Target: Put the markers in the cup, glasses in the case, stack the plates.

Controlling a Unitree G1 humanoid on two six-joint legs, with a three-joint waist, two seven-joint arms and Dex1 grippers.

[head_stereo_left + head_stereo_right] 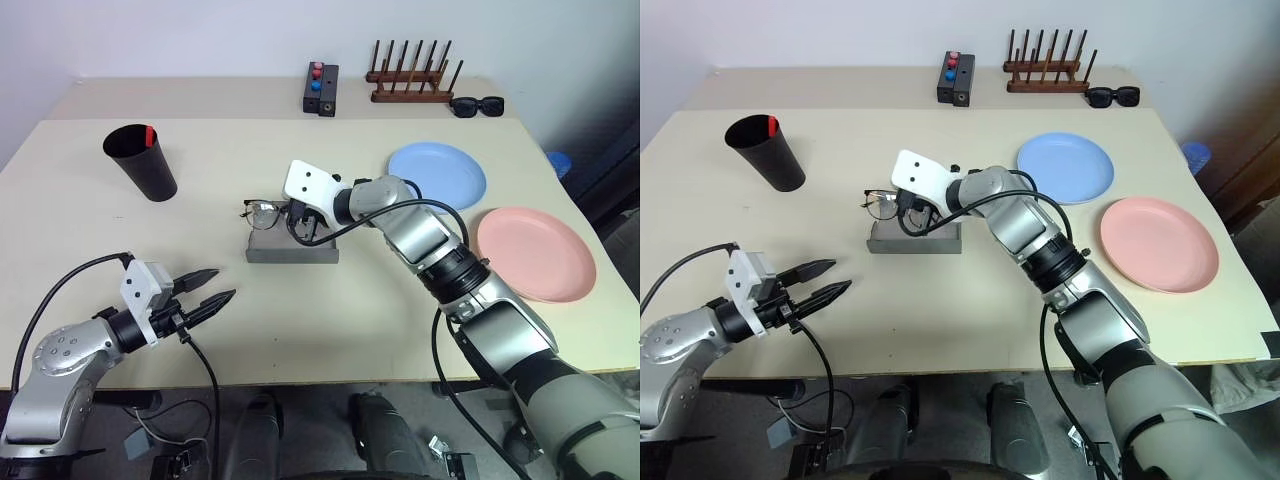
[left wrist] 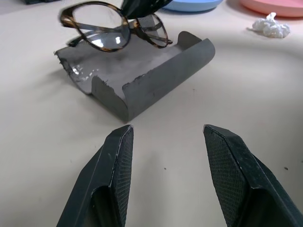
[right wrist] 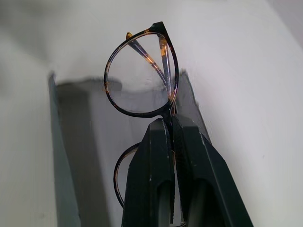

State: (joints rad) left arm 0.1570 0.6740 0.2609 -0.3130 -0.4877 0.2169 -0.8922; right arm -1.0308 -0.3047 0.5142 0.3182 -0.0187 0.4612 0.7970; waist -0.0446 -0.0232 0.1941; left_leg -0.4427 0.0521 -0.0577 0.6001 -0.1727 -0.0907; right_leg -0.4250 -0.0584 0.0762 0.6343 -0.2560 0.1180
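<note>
Glasses step's on: the right gripper has its jaws pinched on the bridge of the glasses, hanging just above the open case. Next it needs to lower and let go. Left gripper sits spread, empty, near the case. Can't see the case's hinged lid

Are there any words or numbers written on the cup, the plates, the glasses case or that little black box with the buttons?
None: there is no writing to read.
The cup, blue plate, pink plate and case are plain.
The black box shows only red and blue buttons, with no label that can be made out.
</note>
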